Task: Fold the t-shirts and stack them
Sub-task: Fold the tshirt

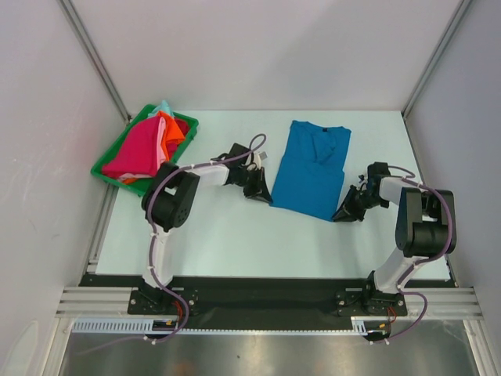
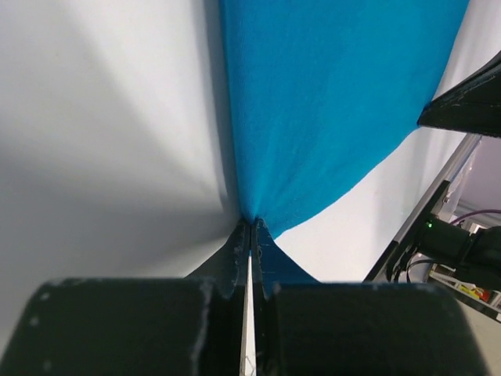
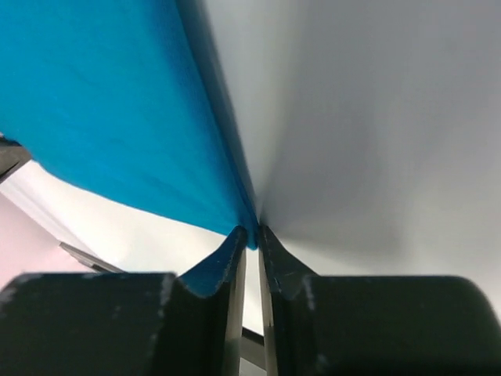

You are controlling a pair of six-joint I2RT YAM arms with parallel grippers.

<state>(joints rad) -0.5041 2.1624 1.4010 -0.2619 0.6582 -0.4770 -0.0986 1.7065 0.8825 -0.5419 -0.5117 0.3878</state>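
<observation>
Bright blue t-shirt (image 1: pixel 313 168) lying flat on the white table (image 1: pixel 227 227) as a long, narrow, slightly tilted shape, neckline at the far end, creased in its far part below the neckline. Left gripper (image 1: pixel 262 190) at the near-left corner of the blue t-shirt, jaws pressed together on a pinch of the cloth, which draws up to a point at the fingertips in the left wrist view (image 2: pixel 250 227). Right gripper (image 1: pixel 344 211) at the near-right corner, jaws narrowed to a slit with the blue hem caught between them (image 3: pixel 252 231). Green tray (image 1: pixel 106 168) well to the left of the blue t-shirt, heaped with crumpled shirts: magenta t-shirt (image 1: pixel 137 149) uppermost, orange t-shirt (image 1: pixel 172 129) beside it, pale pink and mint edges showing at the far end.
</observation>
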